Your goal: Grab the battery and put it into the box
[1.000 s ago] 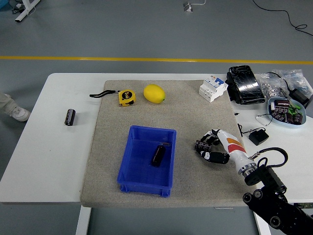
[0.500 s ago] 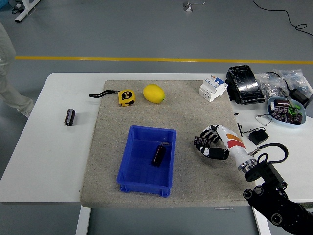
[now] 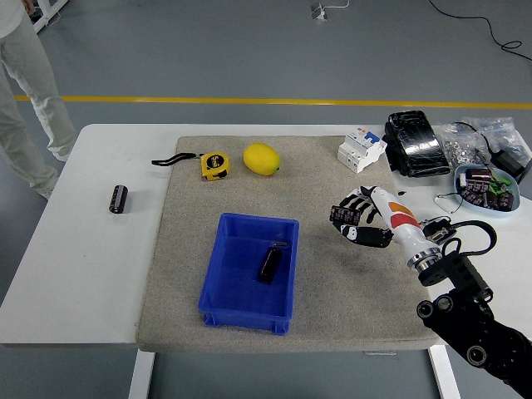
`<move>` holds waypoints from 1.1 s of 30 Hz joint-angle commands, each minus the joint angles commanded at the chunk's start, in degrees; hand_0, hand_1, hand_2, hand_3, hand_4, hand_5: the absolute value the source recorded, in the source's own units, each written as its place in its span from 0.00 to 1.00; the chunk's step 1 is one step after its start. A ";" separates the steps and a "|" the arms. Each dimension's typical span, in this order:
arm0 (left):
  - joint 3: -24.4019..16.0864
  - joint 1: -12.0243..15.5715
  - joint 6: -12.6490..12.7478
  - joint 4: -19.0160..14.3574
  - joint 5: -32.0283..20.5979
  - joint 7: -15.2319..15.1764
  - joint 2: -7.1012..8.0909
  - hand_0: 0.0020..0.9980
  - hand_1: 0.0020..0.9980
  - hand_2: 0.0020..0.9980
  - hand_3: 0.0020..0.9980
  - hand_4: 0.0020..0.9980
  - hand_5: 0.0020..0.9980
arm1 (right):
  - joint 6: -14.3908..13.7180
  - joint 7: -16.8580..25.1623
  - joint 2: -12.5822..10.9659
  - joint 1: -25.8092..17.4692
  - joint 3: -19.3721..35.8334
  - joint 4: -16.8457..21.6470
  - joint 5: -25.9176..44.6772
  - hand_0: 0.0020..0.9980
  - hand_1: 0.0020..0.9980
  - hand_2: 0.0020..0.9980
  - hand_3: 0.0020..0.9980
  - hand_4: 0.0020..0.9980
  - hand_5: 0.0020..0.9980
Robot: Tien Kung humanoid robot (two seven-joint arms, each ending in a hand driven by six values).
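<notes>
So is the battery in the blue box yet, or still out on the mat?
In. A dark battery lies on its side on the floor of the blue box. The right hand holds a small dark object.

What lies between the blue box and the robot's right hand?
In the head view, only bare grey mat lies between the blue box and the right hand; nothing stands there.

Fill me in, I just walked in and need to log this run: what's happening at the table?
One dark battery already lies inside the blue box on the grey mat. The robot's right hand hangs over the mat to the right of the box, fingers curled, holding a small dark object. Another battery lies on the white table, left of the mat. A person stands at the far left corner, touching nothing.
</notes>
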 joint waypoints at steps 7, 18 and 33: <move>0.12 0.05 0.10 0.09 -0.40 -0.16 0.09 0.74 0.67 0.70 0.63 0.67 0.64 | 0.77 -0.91 -0.60 1.24 -2.16 5.89 -0.84 0.30 0.38 0.43 0.44 0.75 0.10; -0.58 0.44 -0.06 0.06 1.00 0.49 0.17 0.74 0.67 0.70 0.63 0.67 0.64 | 1.92 -1.59 -0.23 4.63 -12.59 10.93 -0.30 0.30 0.39 0.43 0.44 0.76 0.10; -0.25 0.11 -0.02 0.08 0.35 0.28 0.29 0.74 0.67 0.70 0.63 0.67 0.64 | 11.62 -3.51 0.67 8.88 -19.32 10.54 -8.45 0.69 0.67 0.76 0.86 0.98 0.21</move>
